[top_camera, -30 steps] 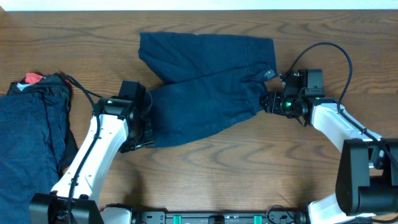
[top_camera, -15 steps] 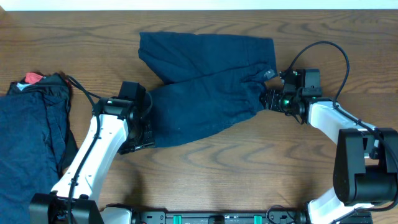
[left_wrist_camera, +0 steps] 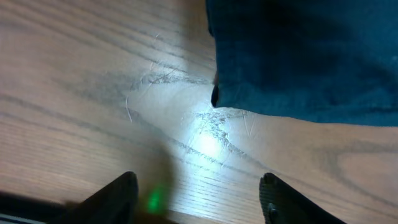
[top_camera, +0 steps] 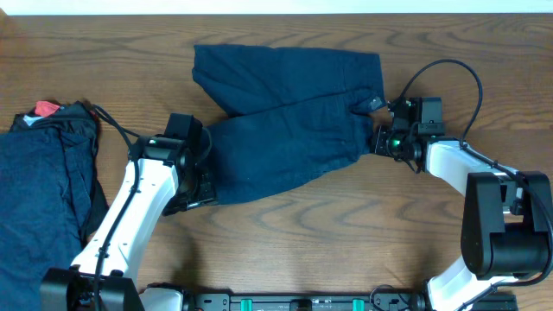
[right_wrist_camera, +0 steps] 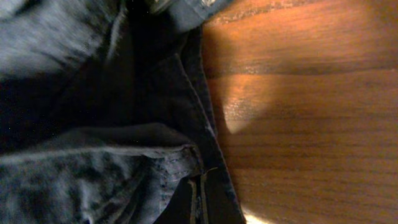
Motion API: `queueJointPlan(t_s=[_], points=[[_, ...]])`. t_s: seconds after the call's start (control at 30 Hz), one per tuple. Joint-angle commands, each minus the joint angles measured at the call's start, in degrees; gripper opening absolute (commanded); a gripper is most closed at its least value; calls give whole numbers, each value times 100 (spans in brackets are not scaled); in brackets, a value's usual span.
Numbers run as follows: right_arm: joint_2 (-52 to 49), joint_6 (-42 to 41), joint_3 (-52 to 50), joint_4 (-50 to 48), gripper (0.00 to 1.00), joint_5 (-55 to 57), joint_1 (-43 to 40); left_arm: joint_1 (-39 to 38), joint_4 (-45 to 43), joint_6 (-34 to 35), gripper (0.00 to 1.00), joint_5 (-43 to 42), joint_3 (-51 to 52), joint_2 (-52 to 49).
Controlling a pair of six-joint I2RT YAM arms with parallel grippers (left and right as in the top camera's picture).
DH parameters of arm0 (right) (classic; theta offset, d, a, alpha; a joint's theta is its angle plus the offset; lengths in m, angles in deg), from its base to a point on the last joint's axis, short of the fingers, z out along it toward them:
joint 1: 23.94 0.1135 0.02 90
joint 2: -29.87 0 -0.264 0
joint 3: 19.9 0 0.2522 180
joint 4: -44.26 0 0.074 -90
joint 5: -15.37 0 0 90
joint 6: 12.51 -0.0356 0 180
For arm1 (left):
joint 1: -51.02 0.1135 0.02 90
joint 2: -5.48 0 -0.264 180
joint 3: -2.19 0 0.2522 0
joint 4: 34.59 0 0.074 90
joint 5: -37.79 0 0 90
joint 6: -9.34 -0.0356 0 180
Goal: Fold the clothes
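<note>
A dark navy garment (top_camera: 285, 121) lies spread across the middle of the table, one layer folded over another. My right gripper (top_camera: 378, 138) sits at its right edge. In the right wrist view its jaws (right_wrist_camera: 199, 200) are shut on a seam of the dark fabric (right_wrist_camera: 93, 124). My left gripper (top_camera: 200, 183) is at the garment's lower left corner. In the left wrist view it (left_wrist_camera: 199, 196) stands open over bare wood, with the fabric corner (left_wrist_camera: 217, 93) a little ahead and nothing between the fingers (left_wrist_camera: 121, 193).
A heap of more navy clothes (top_camera: 43, 199) lies at the left edge, with a red piece (top_camera: 46, 109) showing at its top. A black cable (top_camera: 454, 73) loops above the right arm. The wooden table (top_camera: 346, 225) shows in front.
My right gripper has shut on the garment's right edge. My left gripper's fingers have spread wider. Both arms have barely shifted.
</note>
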Motion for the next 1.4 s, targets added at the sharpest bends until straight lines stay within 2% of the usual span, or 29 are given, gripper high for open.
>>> queueJointPlan(t_s=[0.0,0.3,0.7,0.77,0.83,0.9,1.13,1.37], points=[[-74,-33,-55,-35,1,-286,-74,37,-214,129,72,103,299,20],[-74,-50,-55,4,1,-612,-302,190,-1644,221,74,-1106,1285,20],[-72,13,-55,52,1,-785,-299,190,-2868,221,72,-981,1392,-358],[-72,17,-55,90,1,-782,-299,190,-3008,240,63,-1025,1390,-540],[-72,42,-55,133,1,-782,-299,190,-3108,269,46,-1071,1392,-765],[-72,61,-55,160,1,-782,-299,184,-3147,282,6,-1132,1390,-911],[118,210,0,243,1,-710,-328,186,-3202,280,6,-1167,1283,-721],[929,708,656,1292,1,-179,-463,186,-2699,234,6,-501,586,518]])
